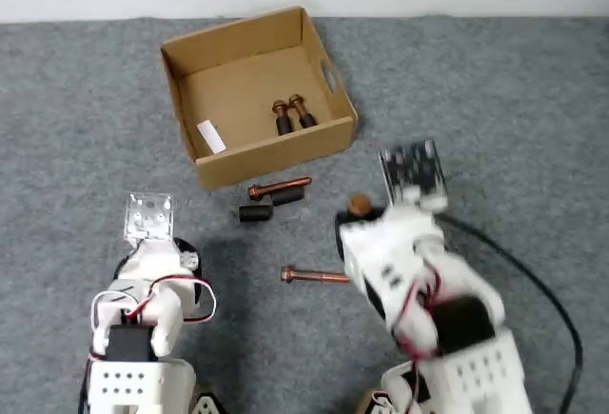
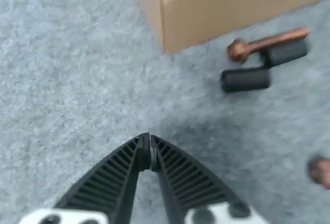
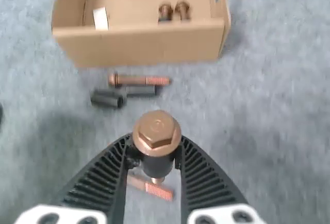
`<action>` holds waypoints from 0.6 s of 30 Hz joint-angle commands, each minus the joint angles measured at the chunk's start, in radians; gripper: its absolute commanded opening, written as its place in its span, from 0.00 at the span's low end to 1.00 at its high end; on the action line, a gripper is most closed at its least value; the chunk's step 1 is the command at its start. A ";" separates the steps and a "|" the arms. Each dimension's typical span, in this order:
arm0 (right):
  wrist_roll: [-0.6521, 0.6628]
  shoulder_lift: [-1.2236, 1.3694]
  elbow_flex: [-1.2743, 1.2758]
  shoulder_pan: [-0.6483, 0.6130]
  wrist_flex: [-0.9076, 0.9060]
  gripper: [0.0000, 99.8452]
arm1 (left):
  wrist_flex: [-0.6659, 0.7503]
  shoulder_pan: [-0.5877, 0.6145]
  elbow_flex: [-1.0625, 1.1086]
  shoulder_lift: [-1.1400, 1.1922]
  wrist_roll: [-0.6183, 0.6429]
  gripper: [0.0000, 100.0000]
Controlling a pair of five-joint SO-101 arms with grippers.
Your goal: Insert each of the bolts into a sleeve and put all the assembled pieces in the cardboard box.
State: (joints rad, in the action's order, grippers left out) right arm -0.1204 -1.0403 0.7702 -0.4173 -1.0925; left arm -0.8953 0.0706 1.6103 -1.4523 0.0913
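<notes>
R gripper (image 3: 154, 149): fingers clamped on the sleeve (image 3: 157, 166) of an assembled bolt (image 3: 157, 130), one finger each side, near and right of the cardboard box (image 1: 257, 162). Long axis approx. upright, hex head up; shank hidden in sleeve. L gripper (image 2: 149, 147): fingers closed tip to tip, nothing between, at near left. Loose bolt (image 1: 314, 276) lies left-right, head left, thread end hidden under R gripper. Second bolt (image 1: 281, 187) and two sleeves (image 1: 255, 212) lie just near of box front wall. Two assembled pieces (image 1: 293, 114) in box, heads far
</notes>
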 commanded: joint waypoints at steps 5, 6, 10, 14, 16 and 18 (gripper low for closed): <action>-0.008 0.515 -0.425 0.007 0.225 0.01 | 0.101 0.012 0.062 -0.009 -0.017 0.00; -0.008 0.578 -0.470 0.007 0.249 0.01 | 0.101 0.012 0.062 -0.009 -0.017 0.00; -0.008 0.816 -0.646 0.007 0.346 0.01 | 0.103 0.012 0.064 -0.009 -0.017 0.00; -0.006 1.038 -0.825 0.007 0.404 0.01 | 0.103 0.012 0.064 -0.009 -0.017 0.00; 0.020 1.150 -0.916 0.007 0.409 0.01 | 0.103 0.012 0.064 -0.009 -0.017 0.00; 0.057 1.259 -0.999 0.007 0.409 0.01 | 0.103 0.012 0.064 -0.009 -0.017 0.00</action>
State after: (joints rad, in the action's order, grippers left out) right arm -0.1036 0.1120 -0.0614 -0.4189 -0.7135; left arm -0.8155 0.0736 1.6794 -1.4523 0.0882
